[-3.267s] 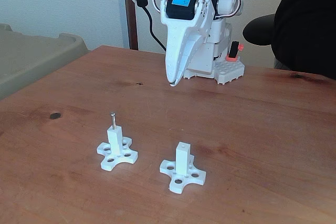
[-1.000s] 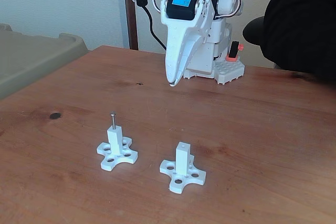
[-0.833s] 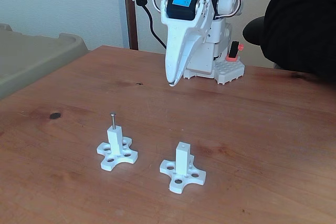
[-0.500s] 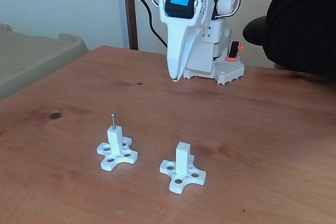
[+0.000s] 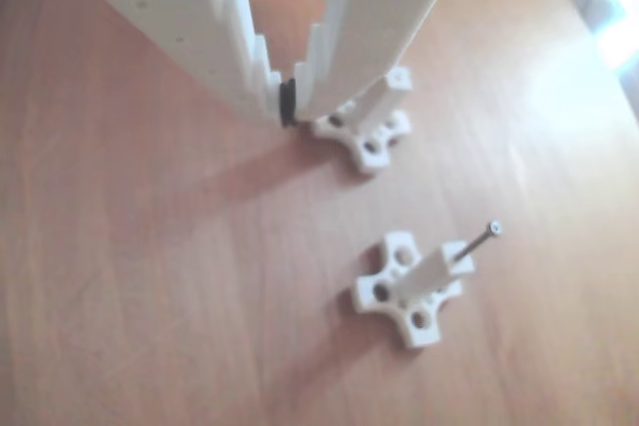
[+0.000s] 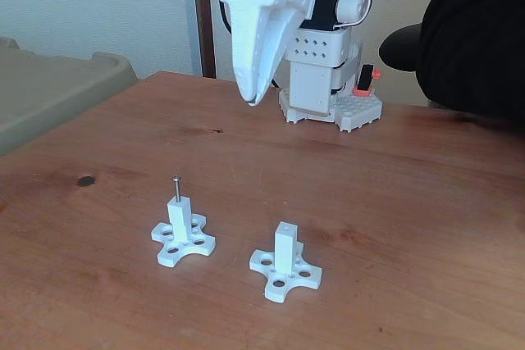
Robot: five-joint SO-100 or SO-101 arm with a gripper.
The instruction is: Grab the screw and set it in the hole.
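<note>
Jaws raised, seemingly closed; screw (image 6: pixel 175 187) unmoved.

Screw (image 6: pixel 175 187) (image 5: pixel 477 240): thin silver-grey shank, small round head, upright in top of left white post in fixed view, head well above post end.
Hole (image 6: pixel 285 226): small, round, open, in end face of right white post on cross-shaped base.

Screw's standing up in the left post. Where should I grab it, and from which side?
Take the screw by its bare shank just under the head, coming straight down from above. It stands upright and clear above its post, so jaws closing across it probably can lift it out.
</note>
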